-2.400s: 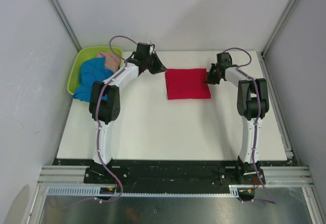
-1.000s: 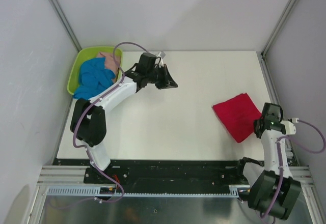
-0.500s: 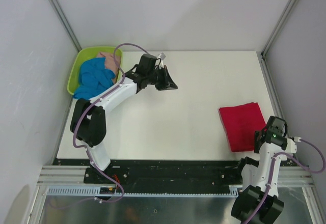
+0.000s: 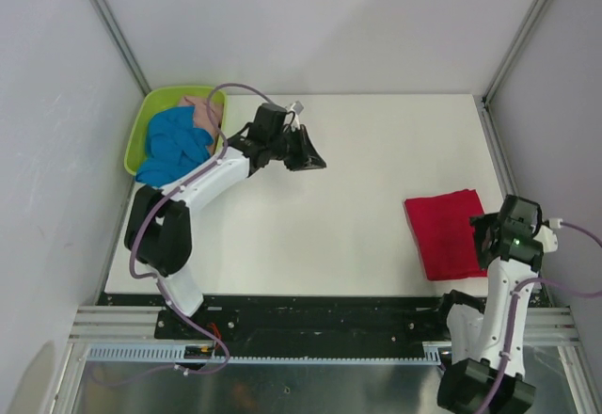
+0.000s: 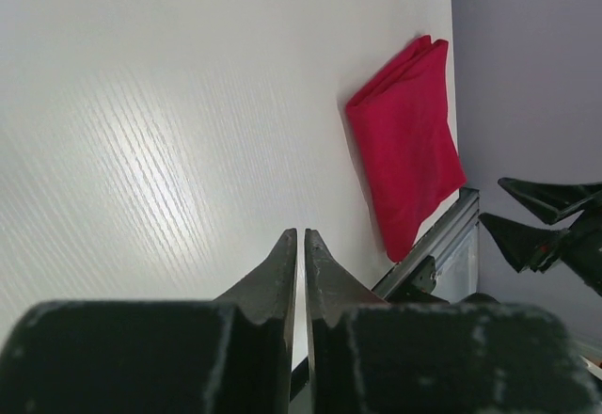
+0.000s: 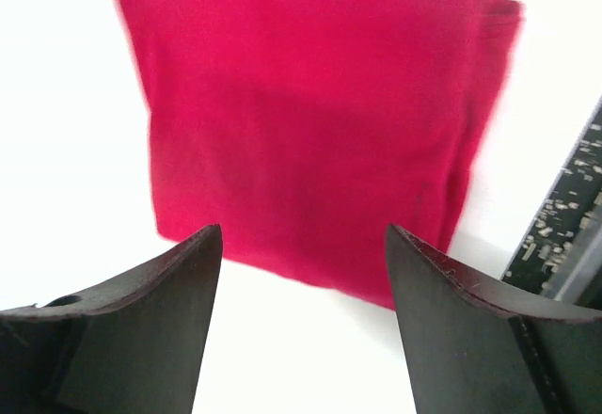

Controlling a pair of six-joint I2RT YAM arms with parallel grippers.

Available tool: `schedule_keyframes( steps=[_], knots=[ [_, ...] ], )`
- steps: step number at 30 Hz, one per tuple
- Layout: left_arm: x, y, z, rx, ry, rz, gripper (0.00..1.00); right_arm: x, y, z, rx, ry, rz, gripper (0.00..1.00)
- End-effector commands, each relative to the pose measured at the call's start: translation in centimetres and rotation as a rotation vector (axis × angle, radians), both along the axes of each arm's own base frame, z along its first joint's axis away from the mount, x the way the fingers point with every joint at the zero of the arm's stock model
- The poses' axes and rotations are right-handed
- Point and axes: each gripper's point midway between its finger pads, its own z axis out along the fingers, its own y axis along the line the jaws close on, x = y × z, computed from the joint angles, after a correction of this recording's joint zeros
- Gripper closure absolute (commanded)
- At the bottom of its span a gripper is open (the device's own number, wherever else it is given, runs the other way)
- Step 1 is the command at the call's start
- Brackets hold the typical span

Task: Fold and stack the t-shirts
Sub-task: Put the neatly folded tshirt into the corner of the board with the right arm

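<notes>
The red t-shirt [image 4: 445, 233], folded into a rectangle, lies flat near the table's front right corner; it also shows in the left wrist view [image 5: 406, 141] and fills the right wrist view [image 6: 310, 122]. My right gripper [image 4: 483, 235] hovers just off its right edge, open and empty [image 6: 303, 233]. My left gripper [image 4: 316, 161] hangs over the bare back-left part of the table, its jaws shut with only a hair's gap and nothing in them [image 5: 302, 233]. The blue t-shirt [image 4: 172, 144] and pink t-shirt [image 4: 200, 110] are bunched in the basket.
The lime-green basket [image 4: 137, 130] sits at the back left corner. A metal rail [image 4: 506, 183] runs along the table's right edge, close to the red shirt [image 6: 564, 235]. Grey walls enclose the table on three sides.
My right gripper has opened, let go of the red shirt and drawn back from it. The shirt turned square to the table and now lies still. The left arm shifted some way and rose a little.
</notes>
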Motion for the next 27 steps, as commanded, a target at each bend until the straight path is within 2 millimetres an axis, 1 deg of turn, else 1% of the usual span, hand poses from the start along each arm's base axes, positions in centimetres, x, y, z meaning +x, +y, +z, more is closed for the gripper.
schedule_keyframes(
  steps=[1,3,5,7,9,11,14,16,18,22,24,27],
  knots=[
    [-1.2,0.2,2.5,-0.03,-0.067,-0.021,0.89,4.1,2.4,2.8,-0.044,-0.097,0.218,0.26],
    [-1.5,0.6,2.0,-0.019,-0.064,-0.018,0.89,6.4,4.4,3.0,-0.062,-0.11,0.332,0.26],
    [-1.8,0.9,1.7,-0.01,-0.064,-0.015,0.89,8.8,6.9,2.8,-0.071,-0.124,0.465,0.25],
    [-2.2,1.2,1.3,0.0,-0.06,-0.011,0.88,11.1,10.0,1.7,-0.081,-0.105,0.604,0.25],
    [-2.4,1.5,0.9,0.01,-0.059,-0.006,0.88,12.6,12.3,0.1,-0.097,-0.046,0.699,0.25],
    [-2.6,1.7,0.7,0.016,-0.058,-0.003,0.88,13.9,14.0,-1.5,-0.115,0.002,0.761,0.25],
    [-2.8,1.9,0.4,0.022,-0.055,-0.001,0.88,15.7,16.0,-3.5,-0.121,0.011,0.825,0.25],
    [-2.9,2.0,0.3,0.027,-0.057,0.0,0.88,16.5,16.7,-4.6,-0.116,0.016,0.847,0.25],
    [-2.9,2.1,0.2,0.031,-0.06,0.001,0.88,17.0,16.8,-5.7,-0.113,0.027,0.852,0.25],
    [-2.9,2.2,-0.1,0.039,-0.06,0.0,0.88,17.4,16.0,-7.4,-0.116,0.066,0.832,0.25],
    [-2.9,2.3,-0.2,0.042,-0.059,0.001,0.88,17.3,15.4,-7.6,-0.125,0.08,0.82,0.25],
    [-2.8,2.3,-0.4,0.045,-0.058,0.002,0.88,17.2,14.2,-7.2,-0.151,0.09,0.801,0.25]
  ],
)
